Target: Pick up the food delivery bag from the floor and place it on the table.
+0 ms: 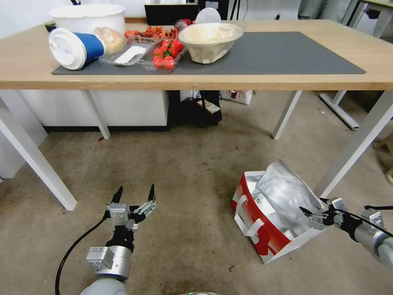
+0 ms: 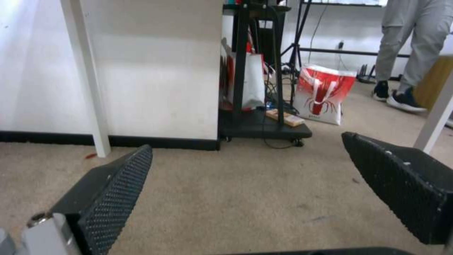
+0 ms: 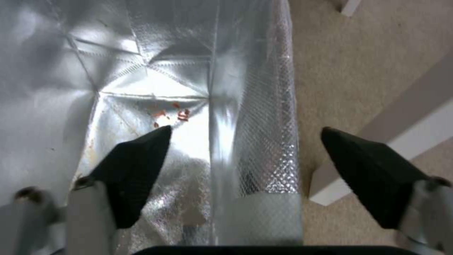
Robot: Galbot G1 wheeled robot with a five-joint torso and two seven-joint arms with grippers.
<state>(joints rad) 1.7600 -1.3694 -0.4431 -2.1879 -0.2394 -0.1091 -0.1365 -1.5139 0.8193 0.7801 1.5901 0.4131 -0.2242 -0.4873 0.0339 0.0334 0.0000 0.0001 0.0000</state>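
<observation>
The food delivery bag point(image 1: 262, 229) sits on the floor point(image 1: 184, 172) at the lower right of the head view, beside a white leg of the counter point(image 1: 286, 78), its mouth gaping and the silver foil lining point(image 1: 282, 192) pushed up above the red side. The right gripper point(image 1: 305, 212) reaches in from the right edge of the frame and is at the bag's near rim; in the right wrist view its jaws stand wide apart, one over the foil interior and the other outside over the floor, so the bag's side wall point(image 3: 264, 148) lies between them, and nothing is gripped yet. The left gripper point(image 1: 134, 196) hovers low over bare floor at the lower left, jaws spread and empty, well apart from the bag. The step in hand looks like securing a hold on the bag's rim. To do it well, the right gripper should sink far enough that both pads point(image 3: 137, 166) cover stiff wall rather than loose foil, then close squarely. The foil is slick and crinkly, so a shallow pinch could slip during the lift.
</observation>
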